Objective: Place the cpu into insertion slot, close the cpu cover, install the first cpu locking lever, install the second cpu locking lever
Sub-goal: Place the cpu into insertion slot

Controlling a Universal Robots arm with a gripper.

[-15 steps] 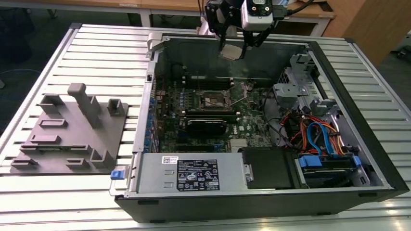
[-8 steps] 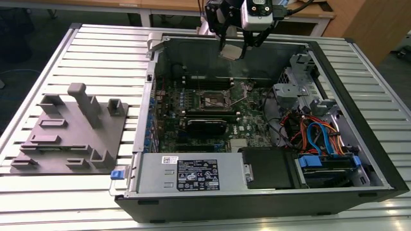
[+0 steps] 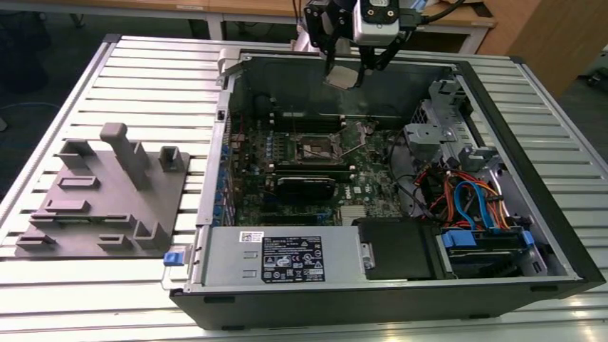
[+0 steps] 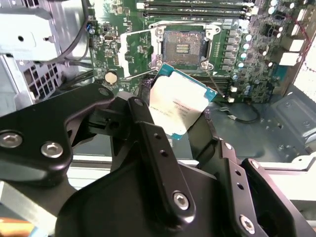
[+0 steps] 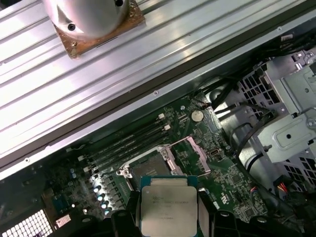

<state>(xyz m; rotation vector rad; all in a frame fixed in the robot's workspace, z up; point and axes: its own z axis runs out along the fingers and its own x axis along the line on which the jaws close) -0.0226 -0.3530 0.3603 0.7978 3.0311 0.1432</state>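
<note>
Gripper (image 3: 346,70): clamped on the cpu (image 3: 342,78), over the computer case's (image 3: 560,235) far edge.
Insertion slot (image 3: 317,148): uncovered, unfilled.
Table (image 3: 152,78): slatted metal; grey fixture (image 3: 105,192) on it, toward the exterior view's left.
Room: wooden desks (image 3: 247,7) behind.

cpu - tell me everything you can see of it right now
The cpu is a small flat square chip, its dull silvery metal top bearing faint print, with a thin blue-green rim seen in the second wrist view. The gripper clamps it by two opposite edges with black fingers. It hangs in the air over the open computer case, apart from the insertion slot, which lies bare on the green motherboard below.
</note>
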